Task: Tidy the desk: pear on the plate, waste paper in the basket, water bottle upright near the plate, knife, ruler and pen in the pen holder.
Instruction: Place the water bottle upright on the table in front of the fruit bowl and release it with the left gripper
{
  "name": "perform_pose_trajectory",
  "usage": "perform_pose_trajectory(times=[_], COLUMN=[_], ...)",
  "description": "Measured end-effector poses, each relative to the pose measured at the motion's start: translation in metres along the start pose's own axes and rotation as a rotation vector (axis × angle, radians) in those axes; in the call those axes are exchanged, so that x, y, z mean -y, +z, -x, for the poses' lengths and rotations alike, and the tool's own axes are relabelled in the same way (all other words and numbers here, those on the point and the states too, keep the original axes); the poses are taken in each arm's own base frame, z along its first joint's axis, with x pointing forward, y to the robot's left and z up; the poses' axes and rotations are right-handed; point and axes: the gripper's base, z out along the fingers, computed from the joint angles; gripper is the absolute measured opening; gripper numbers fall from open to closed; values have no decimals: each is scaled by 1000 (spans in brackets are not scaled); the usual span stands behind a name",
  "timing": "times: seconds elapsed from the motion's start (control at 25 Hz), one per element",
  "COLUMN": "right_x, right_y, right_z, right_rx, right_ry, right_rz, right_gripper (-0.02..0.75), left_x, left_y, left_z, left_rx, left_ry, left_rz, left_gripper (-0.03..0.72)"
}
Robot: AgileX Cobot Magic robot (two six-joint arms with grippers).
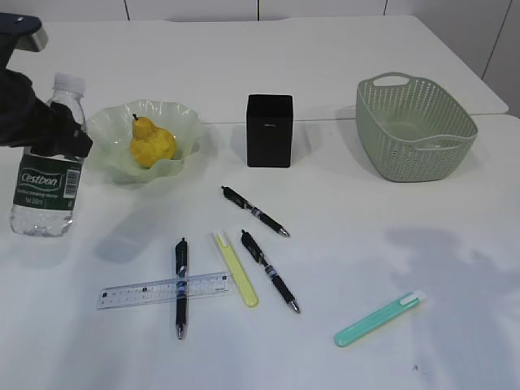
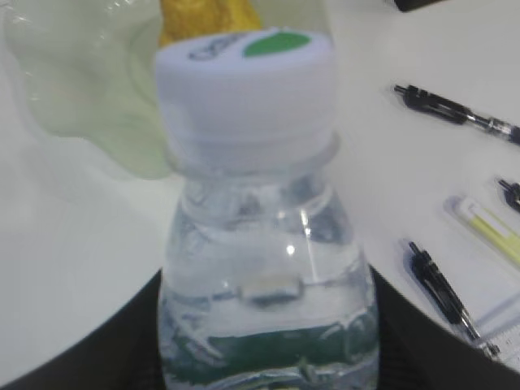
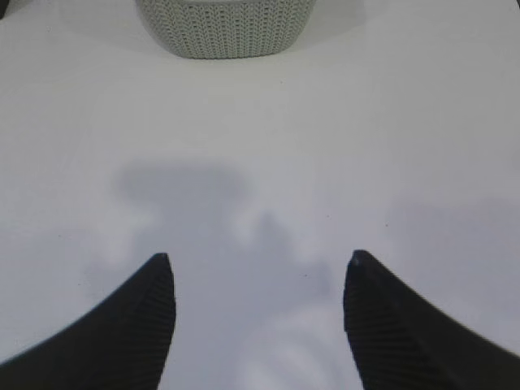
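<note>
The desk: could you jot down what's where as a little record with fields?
water bottle: upright, left of plate, held by left gripper
pear: in the plate
pen holder: no contents visible
basket: far right
three pens: lying loose
ruler: flat, under one pen
right gripper: open above bare desk

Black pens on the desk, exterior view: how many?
3. One pen lies in front of the pen holder, one pen right of the yellow knife, one pen across the ruler. None look hidden.
</note>
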Motion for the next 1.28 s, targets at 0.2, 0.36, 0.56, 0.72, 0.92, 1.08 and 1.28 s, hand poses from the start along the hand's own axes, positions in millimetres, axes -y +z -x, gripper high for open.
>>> perform_pose_trajectory(times=[0.2,0.36,0.56,0.72,0.92,1.08,1.28], right_x=[0,0,0,0,0,0,0], right_y=[0,0,0,0,0,0,0], right_z=[0,0,0,1,3,4,4], right_rx=[2,2,2,6,34,48,49], right_ry=[0,0,0,0,0,0,0], right_rz=[0,0,0,1,3,5,5], right_gripper=[512,512,512,512,512,512,512], left_x=[-5,-4,-4,-7,-7,-9,-12], left_y=[-5,-3,-11,-9,-6,-2,20], left_z=[-32,-49,-53,-52,-53,-54,-58], left_rx=[252,449,733,801,792,814,875], left_ry=[-52,-73,-99,-114,-118,-130,-174], left_rz=[129,227,331,364,364,373,369], left_gripper=[379,379,378,378,378,377,377])
